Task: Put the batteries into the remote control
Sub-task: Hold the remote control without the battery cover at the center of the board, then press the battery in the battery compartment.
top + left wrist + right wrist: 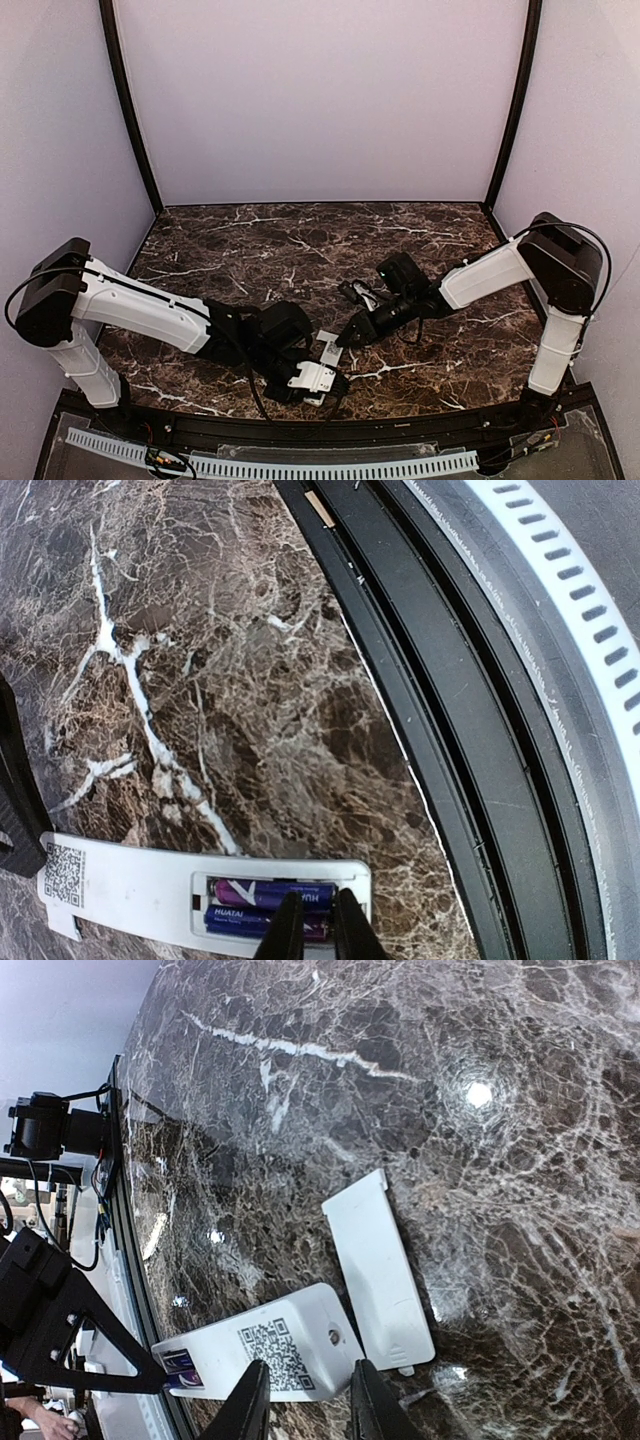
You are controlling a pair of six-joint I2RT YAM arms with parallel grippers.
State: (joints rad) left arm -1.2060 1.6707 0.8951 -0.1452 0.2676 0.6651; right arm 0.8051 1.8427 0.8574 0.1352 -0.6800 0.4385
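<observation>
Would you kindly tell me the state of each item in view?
remote control: back up, recess uncovered.
batteries: both lying in the recess.
cover plate: off, flat beside the remote.
left fingers: nearly shut, at the batteries.
right fingers: open, over the remote's end.

Notes from the table:
- The lower battery (250, 920) in the remote (130, 892) read "HUATAI" in white on purple. The finer print beside it was too small to read.
- A QR code (65, 873) stood on the remote's white back, and also showed in the right wrist view (275, 1353).
</observation>
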